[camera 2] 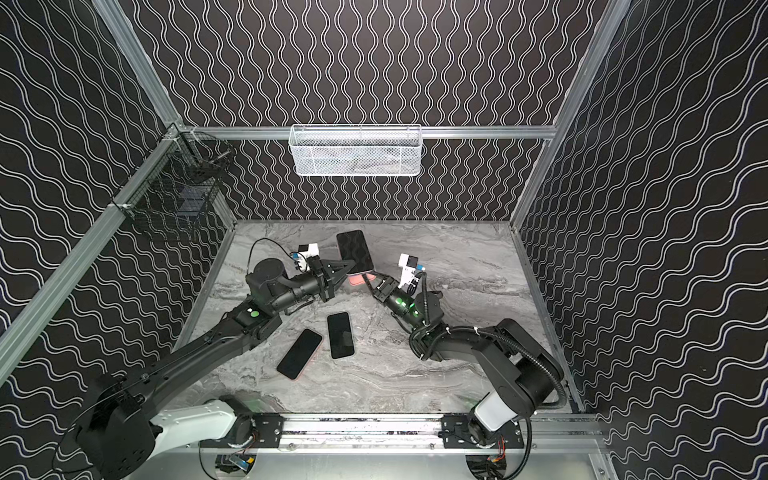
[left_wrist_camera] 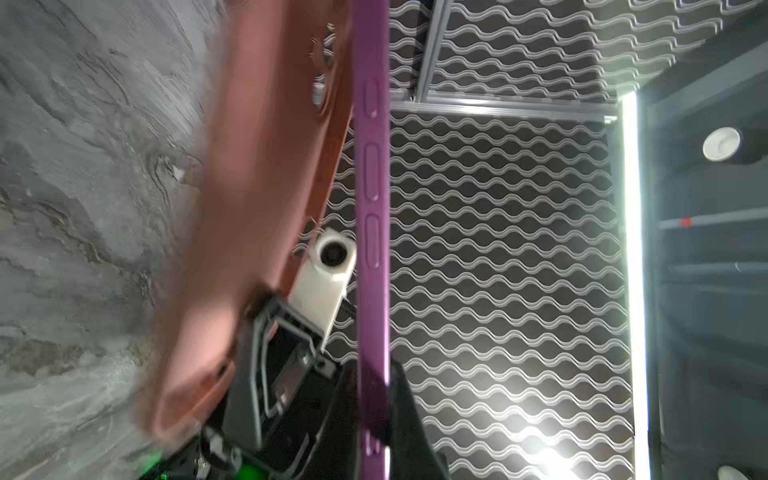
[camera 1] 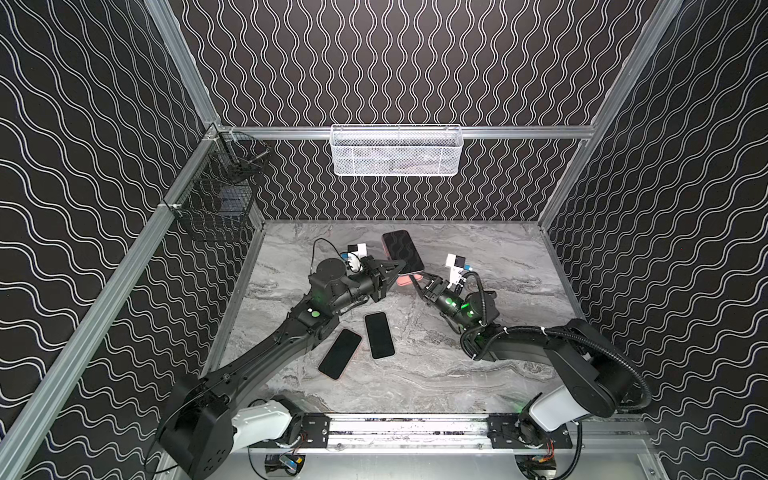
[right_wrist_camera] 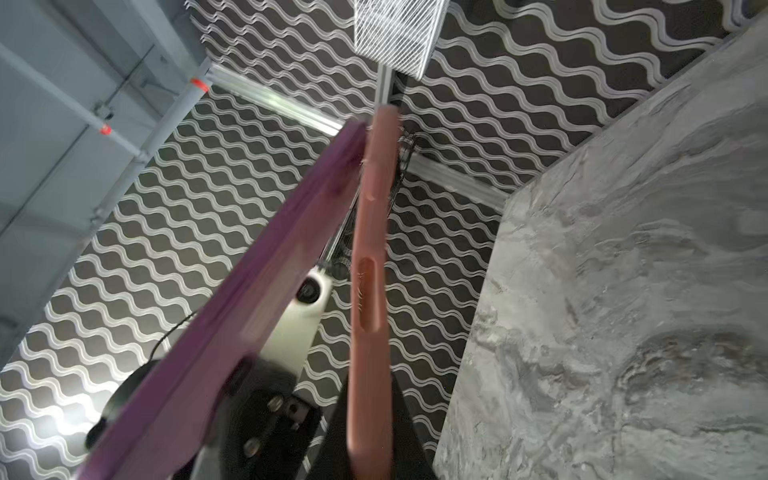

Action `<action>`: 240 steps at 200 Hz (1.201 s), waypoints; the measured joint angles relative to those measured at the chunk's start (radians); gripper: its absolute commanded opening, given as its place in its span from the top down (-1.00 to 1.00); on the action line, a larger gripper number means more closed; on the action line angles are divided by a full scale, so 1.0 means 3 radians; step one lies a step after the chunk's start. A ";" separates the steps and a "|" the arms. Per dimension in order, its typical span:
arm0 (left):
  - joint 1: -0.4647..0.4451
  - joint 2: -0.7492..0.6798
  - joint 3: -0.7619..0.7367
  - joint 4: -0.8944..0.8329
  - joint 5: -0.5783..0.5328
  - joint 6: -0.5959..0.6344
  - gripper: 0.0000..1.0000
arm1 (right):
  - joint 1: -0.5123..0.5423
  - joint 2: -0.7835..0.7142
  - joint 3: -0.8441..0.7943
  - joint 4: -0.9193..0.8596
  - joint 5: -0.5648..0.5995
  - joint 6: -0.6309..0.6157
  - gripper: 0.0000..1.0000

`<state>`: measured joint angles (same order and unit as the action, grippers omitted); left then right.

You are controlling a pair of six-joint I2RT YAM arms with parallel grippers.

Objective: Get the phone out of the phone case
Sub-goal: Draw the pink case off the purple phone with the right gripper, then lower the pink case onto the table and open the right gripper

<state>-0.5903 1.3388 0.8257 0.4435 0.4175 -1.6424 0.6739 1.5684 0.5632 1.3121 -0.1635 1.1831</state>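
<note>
Closest to the lens runs the silver aluminium rail (camera 1: 415,420) that carries both arm bases. Beyond it, on the grey marbled table (camera 1: 498,257), a black handset with a pinkish rim (camera 1: 340,353) and a second plain black handset (camera 1: 379,335) lie flat, side by side, screens up.

Further back, lifted off the table, is the slim phone with a purple metal edge and dark glass screen (camera 1: 402,250). Its long axis runs from the grippers toward the back wall, the far end leaning a little left in both top views. The screen faces up and mirrors the wavy wallpaper.

The left gripper (left_wrist_camera: 374,386) is clamped tight on the phone near its near corner, one finger on each face. Slim side buttons show along the purple edge.

The salmon-pink soft case (right_wrist_camera: 368,249) hangs under the phone, splayed away from it at the near end. There the right gripper (right_wrist_camera: 370,399) is pinched tight on the case's rim. At the far end phone and case converge, but I cannot tell whether they touch.
</note>
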 measured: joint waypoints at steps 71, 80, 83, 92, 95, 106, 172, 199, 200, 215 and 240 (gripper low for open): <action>0.0000 -0.0278 -0.0120 -0.0069 0.0142 0.0006 1.00 | -0.0041 -0.0239 -0.0102 -0.0362 0.0253 -0.0181 0.82; 0.0000 -0.0331 -0.0126 -0.0114 0.0145 0.0048 1.00 | -0.0062 -0.0314 -0.0135 -0.0411 0.0254 -0.0221 0.82; 0.0000 -0.0348 -0.0126 -0.0136 0.0145 0.0075 1.00 | -0.0072 -0.0340 -0.0145 -0.0429 0.0256 -0.0234 0.82; 0.0000 -0.0406 -0.0130 -0.0189 0.0144 0.0117 1.00 | -0.0120 -0.0411 -0.0169 -0.0488 0.0259 -0.0242 0.82; 0.0000 -0.0421 -0.0131 -0.0200 0.0144 0.0136 1.00 | -0.0142 -0.0435 -0.0177 -0.0511 0.0258 -0.0248 0.82; 0.0000 -0.0469 -0.0141 -0.0226 0.0144 0.0193 1.00 | -0.0234 -0.0514 -0.0189 -0.0599 0.0251 -0.0257 0.82; 0.0025 -0.0423 -0.0268 -0.0252 0.0120 0.0387 1.00 | -0.1322 -0.0799 -0.0122 -0.1283 -0.0365 -0.0284 0.81; 0.0100 -0.0282 -0.0247 -0.0212 0.0132 0.0434 1.00 | -0.1792 -0.0842 -0.0023 -0.1570 -0.0772 -0.0374 0.79; 0.0104 -0.0277 -0.0245 -0.0211 0.0134 0.0434 1.00 | -0.1808 -0.0841 -0.0020 -0.1582 -0.0785 -0.0378 0.79; 0.0150 -0.0224 -0.0242 -0.0156 0.0191 0.0436 1.00 | -0.2159 -0.0746 0.0009 -0.1640 -0.1072 -0.0417 0.79; 0.0235 -0.0181 -0.0257 -0.0092 0.0253 0.0446 1.00 | -0.2599 -0.0487 0.0011 -0.1704 -0.1394 -0.0455 0.79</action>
<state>-0.5198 1.2846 0.7486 0.4160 0.4934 -1.5085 -0.1059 1.4223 0.5667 0.8009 -0.5816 1.0466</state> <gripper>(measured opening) 0.100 0.111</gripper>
